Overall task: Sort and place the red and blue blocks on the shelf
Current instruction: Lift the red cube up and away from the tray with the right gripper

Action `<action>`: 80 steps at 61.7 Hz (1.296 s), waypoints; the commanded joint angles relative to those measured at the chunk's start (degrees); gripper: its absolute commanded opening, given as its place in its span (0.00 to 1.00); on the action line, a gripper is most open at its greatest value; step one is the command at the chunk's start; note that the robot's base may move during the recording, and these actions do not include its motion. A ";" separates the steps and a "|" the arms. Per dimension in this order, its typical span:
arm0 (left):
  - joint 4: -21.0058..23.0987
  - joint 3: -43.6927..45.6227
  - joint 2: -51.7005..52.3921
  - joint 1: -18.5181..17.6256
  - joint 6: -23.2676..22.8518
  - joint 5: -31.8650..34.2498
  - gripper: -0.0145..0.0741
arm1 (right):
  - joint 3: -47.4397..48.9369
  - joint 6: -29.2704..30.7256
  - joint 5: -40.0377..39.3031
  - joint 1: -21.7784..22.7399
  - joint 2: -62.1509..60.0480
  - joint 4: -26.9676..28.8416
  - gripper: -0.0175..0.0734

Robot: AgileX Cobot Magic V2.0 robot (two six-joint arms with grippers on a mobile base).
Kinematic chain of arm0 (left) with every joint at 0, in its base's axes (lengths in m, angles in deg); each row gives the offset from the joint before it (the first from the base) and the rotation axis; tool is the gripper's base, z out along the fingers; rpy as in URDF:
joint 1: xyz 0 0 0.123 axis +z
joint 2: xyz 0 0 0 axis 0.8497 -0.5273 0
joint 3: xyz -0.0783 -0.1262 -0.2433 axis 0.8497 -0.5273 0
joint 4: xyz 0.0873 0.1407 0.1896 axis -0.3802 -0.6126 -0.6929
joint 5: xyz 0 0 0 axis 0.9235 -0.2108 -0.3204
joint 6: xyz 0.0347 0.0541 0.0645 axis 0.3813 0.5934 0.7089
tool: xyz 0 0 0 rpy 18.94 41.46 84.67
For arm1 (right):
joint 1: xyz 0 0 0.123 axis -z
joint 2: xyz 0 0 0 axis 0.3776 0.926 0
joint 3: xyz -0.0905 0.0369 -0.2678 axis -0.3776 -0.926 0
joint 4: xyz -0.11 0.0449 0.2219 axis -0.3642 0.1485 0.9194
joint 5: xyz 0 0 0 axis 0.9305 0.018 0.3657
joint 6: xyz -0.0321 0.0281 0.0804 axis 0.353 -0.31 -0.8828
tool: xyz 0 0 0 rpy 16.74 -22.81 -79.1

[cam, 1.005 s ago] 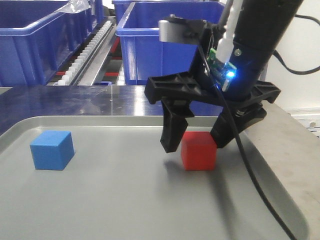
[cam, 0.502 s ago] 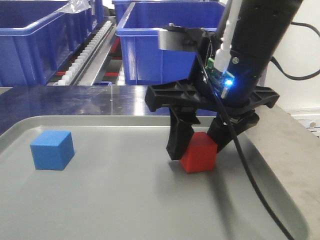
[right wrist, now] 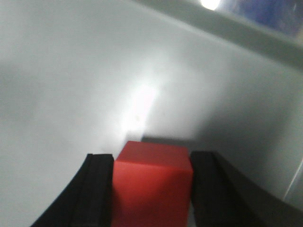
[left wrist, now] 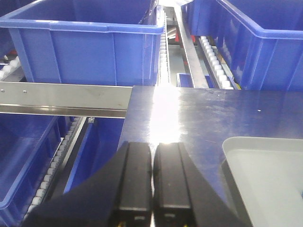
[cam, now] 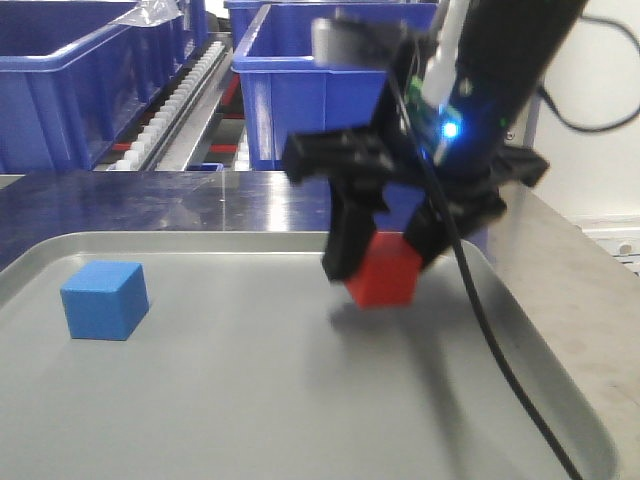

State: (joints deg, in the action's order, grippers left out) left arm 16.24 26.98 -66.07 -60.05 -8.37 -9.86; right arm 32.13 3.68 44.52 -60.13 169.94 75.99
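In the front view, we see the right end effector (cam: 382,262) shut on the red block (cam: 385,285). The block looks tipped and just off the grey tray (cam: 250,400). The picture is blurry here. We think the block could slip, because it is tilted and its sides look smooth. If it drops, it may bounce or roll on the flat, smooth tray. The blue block (cam: 103,300) sits on the tray, well apart to the left, so it is not likely to get hit. It is a plain cube, dull and not shiny. A black cable (cam: 500,360) hangs down from the arm and could snag. A big blue bin (cam: 300,90) stands behind, with hard plastic walls. The block could bump its rim on the way in.

In the left wrist view, the left end effector (left wrist: 152,179) has its two black fingers pressed together and holds nothing. It hangs over the shiny steel worktop (left wrist: 189,113). We see the shelf's silver rail (left wrist: 61,99), white roller tracks (left wrist: 163,56) and more blue bins (left wrist: 90,52).

In the right wrist view, the red block (right wrist: 151,184) sits snug between the two black fingers (right wrist: 99,189), which touch it on both sides. The tray below looks pale and glossy, with a bright glare spot. If the squeeze is weak, we think the block could slide out.
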 commanded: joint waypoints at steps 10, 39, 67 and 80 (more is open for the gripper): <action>-0.08 -2.40 1.07 -0.43 -0.31 4.91 0.30 | 1.97 0.40 -8.31 1.72 -7.76 -1.27 0.25; -0.08 -2.40 1.07 -0.43 -0.31 4.91 0.30 | -2.37 0.40 -10.73 12.50 -22.34 -7.58 0.25; -0.08 -2.40 1.07 -0.43 -0.31 4.91 0.30 | -21.76 0.40 -18.39 21.84 -42.47 -10.03 0.25; -0.08 -2.40 1.07 -0.43 -0.31 4.91 0.30 | -29.86 0.40 -21.34 26.17 -50.44 -9.98 0.25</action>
State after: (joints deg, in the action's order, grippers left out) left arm 16.24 26.98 -66.07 -60.05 -8.37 -9.86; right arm 2.56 3.70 28.68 -35.41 122.24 66.72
